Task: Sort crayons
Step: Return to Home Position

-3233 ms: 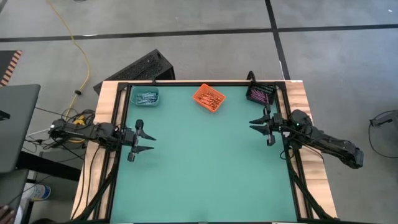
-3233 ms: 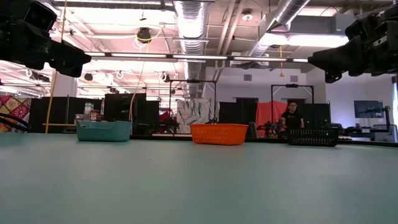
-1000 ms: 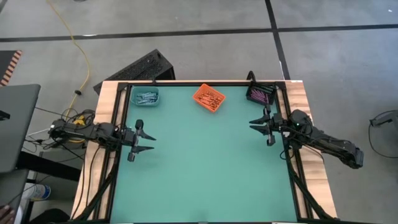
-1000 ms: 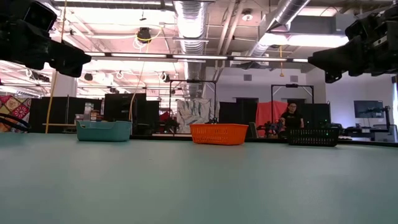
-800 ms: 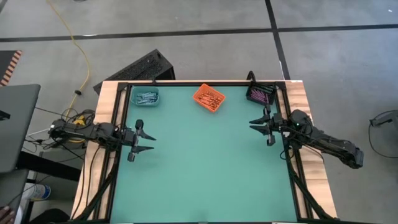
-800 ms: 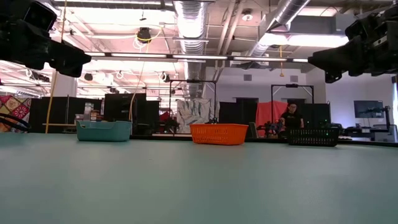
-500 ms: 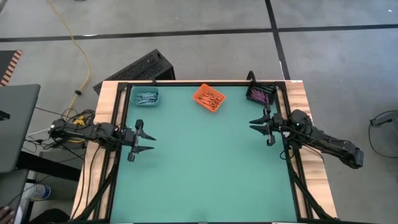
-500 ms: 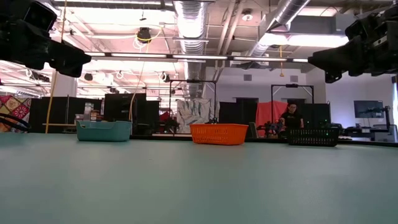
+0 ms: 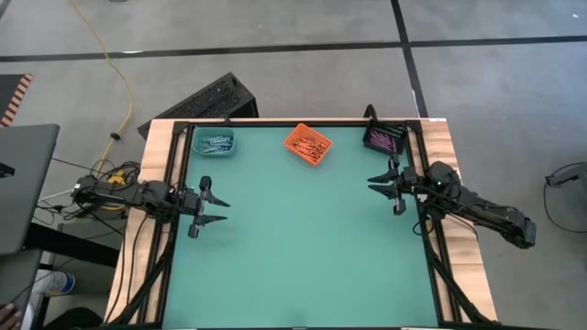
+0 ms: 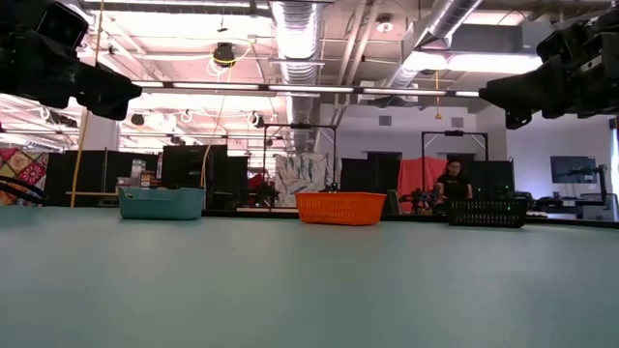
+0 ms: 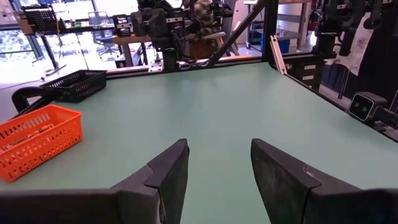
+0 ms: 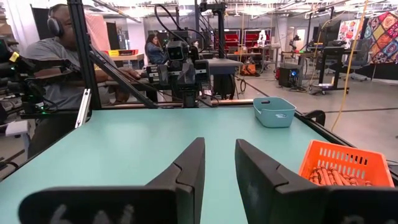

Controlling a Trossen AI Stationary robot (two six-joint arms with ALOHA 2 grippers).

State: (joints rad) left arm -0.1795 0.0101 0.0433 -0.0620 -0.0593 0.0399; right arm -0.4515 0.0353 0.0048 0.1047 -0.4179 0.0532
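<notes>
Crayons sorted by colour in three bins along the 12 o'clock edge of the green desk, high view. The blue-grey crayons lie in the teal bin at 11 o'clock. The orange-red crayons lie in the orange bin at 12 o'clock, which sits askew to the desk edge. The purple-pink crayons lie in the black bin at 1 o'clock.

The left claw hangs at the 9 o'clock edge, with the blue-grey crayons toward its 12 o'clock and well apart from it. The right claw hangs at the 3 o'clock edge, with the purple-pink crayons near, toward its 12 o'clock. Both claws point inward over the desk. Each has its fingers partly spread and holds nothing.

The low view shows the three bins only from the side, in a row on the far edge, so their contents are hidden. It also shows a person in the room beyond, which the high view does not.

The left wrist view looks across the desk to the orange and black bins and the right arm. The right wrist view shows orange-red crayons through the orange bin's open top, the teal bin, and a seated person wearing headphones beside the desk.
</notes>
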